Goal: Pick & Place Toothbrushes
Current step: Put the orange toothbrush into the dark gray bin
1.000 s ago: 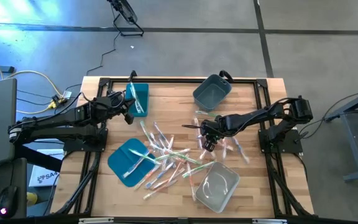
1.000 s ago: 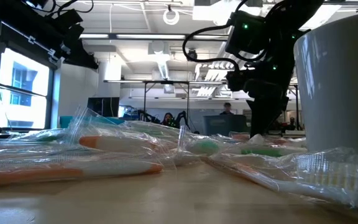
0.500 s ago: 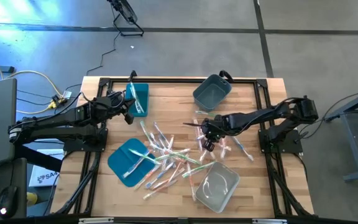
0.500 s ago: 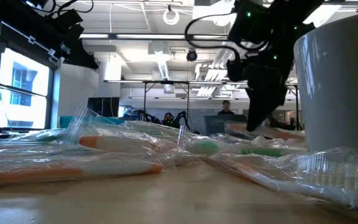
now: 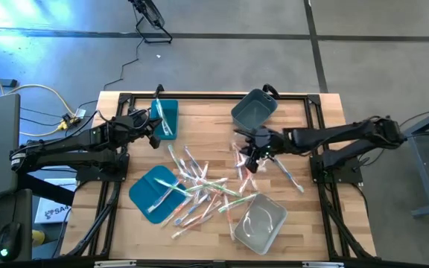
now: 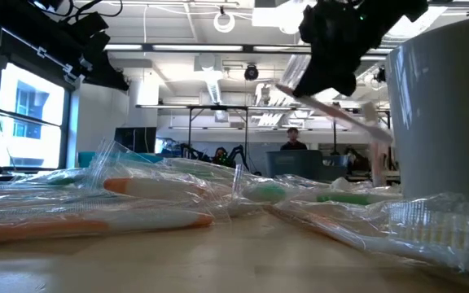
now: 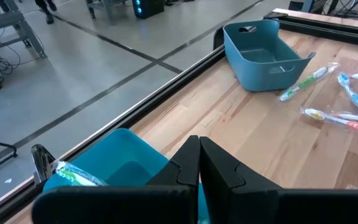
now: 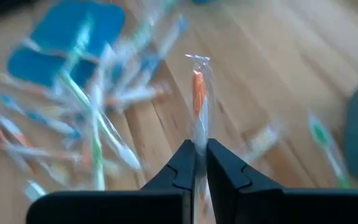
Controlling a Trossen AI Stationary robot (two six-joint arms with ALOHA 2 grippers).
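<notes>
Fingers of the right gripper [image 8: 200, 163] are pinched together on a wrapped toothbrush [image 8: 198, 99] with an orange part, and it sticks straight out from between them in its clear sleeve. From above, the right gripper [image 5: 253, 151] hangs over the middle of the table [image 5: 207, 123], just beside the grey bin [image 5: 254, 109] that stands at the far edge. At table height the held toothbrush [image 6: 332, 108] is clear of the wood, slanting down out of the dark gripper [image 6: 330, 45].

Below it and toward the near edge lies the loose heap of toothbrushes [image 5: 202, 186], crossed over one another, some of them resting in the near teal bin [image 5: 153, 190]. A few more [image 5: 287, 174] lie on the wood by the right arm. A grey bin [image 5: 260, 222] stands at the near edge, right of the middle.

The left gripper [image 7: 199, 163] waits with its fingers closed on nothing, over the teal bin [image 5: 164, 117] by the far left corner. One green toothbrush [image 7: 73, 175] lies inside that bin.
</notes>
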